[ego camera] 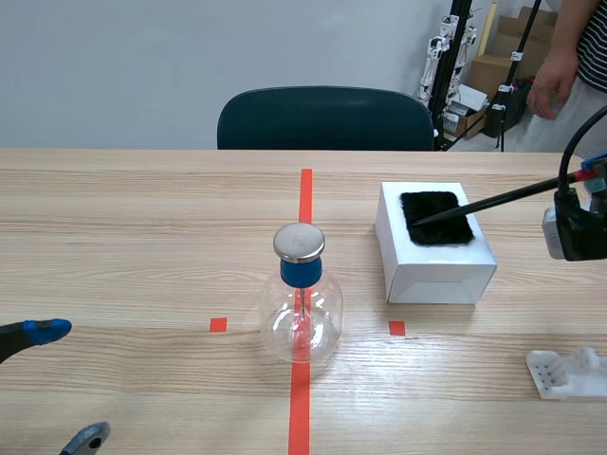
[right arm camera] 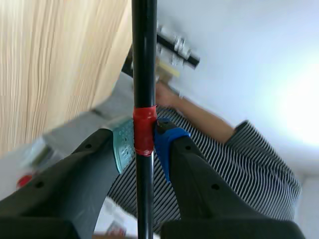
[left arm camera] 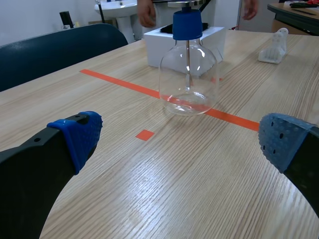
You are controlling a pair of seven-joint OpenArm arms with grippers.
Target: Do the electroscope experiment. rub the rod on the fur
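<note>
Right wrist view: right gripper (right arm camera: 144,142) pinches the black rod (right arm camera: 144,59).

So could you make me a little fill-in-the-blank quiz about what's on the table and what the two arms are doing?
1. The right gripper is shut on the black rod, at its ____ tape band.
2. The rod's tip is at the black fur, which lies on top of the ____ box.
3. The glass flask has a ____ collar around its neck.
4. The left gripper is ____, holding nothing.

Missing words: red; white; blue; open.
</note>
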